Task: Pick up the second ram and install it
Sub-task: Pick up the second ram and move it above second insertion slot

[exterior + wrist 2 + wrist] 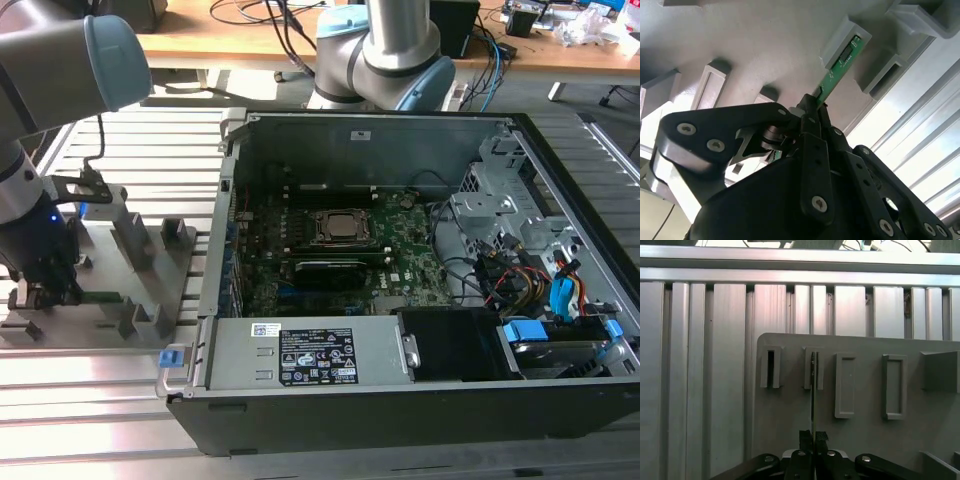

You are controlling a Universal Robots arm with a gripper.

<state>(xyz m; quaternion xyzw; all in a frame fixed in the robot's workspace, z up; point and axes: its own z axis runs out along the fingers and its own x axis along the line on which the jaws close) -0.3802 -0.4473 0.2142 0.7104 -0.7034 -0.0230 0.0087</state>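
Observation:
The second ram [839,67] is a thin green stick standing on edge in the slotted blocks of the grey tray [765,40]. Its far end sits in a grey block [847,42]. In the first wrist view the ram [813,390] shows edge-on, running from a slot down to my gripper [813,439]. The black fingers [810,125] press against both sides of the stick, so the gripper [813,106] is shut on it. In the exterior view my gripper [45,293] is low over the tray [95,240] at the left, with the ram [100,297] reaching out from it.
An open computer case [400,130] lies to the exterior view's right of the tray, with the green motherboard [405,250] inside, a power supply [310,355] at its near side and cables [530,285] at its right. Ribbed aluminium table [700,365] surrounds the tray. Several empty tray blocks [845,385] stand nearby.

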